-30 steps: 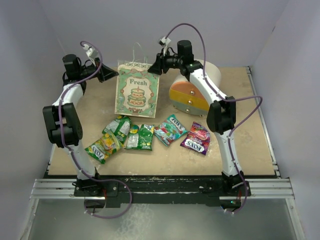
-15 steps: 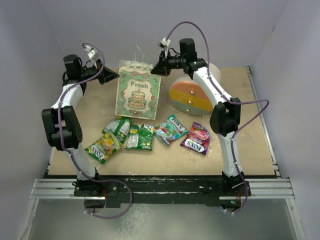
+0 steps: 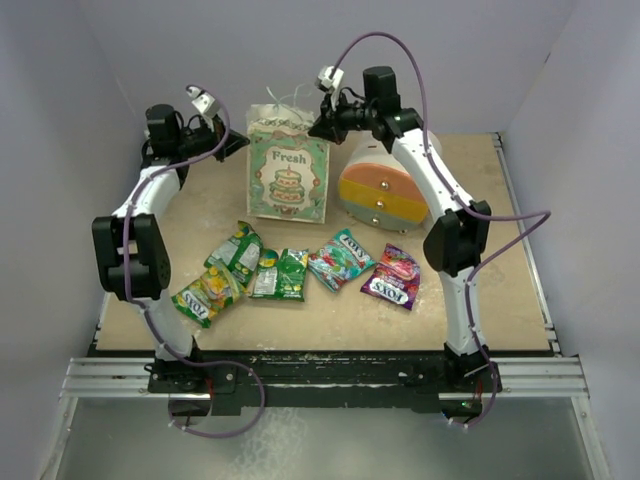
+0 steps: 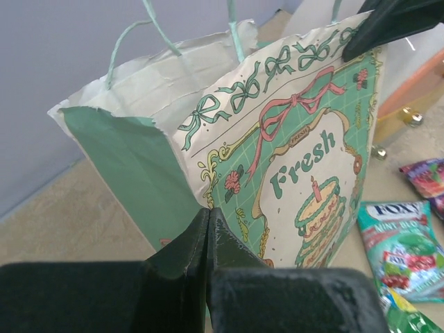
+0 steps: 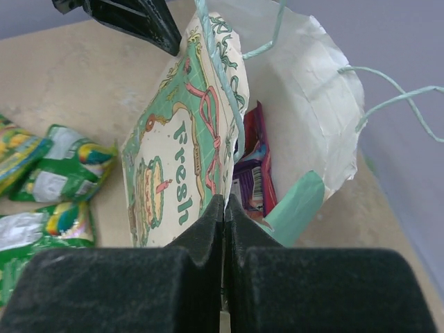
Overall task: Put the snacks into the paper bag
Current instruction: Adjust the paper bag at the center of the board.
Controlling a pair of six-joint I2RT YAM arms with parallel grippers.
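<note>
Paper bag (image 3: 288,180), stood near the back of the table (image 3: 500,220), is seemingly pinched at its front top corners by the fully closed left gripper (image 3: 238,143) and right gripper (image 3: 318,127), so it could be torn if pulled unevenly.

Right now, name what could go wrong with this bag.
Both the left gripper and right gripper pinch the paper bag by its thin front panel; pulling apart may tear it.
Neither gripper is free for the snacks; letting go may tip the bag, spilling the purple packet inside.
</note>
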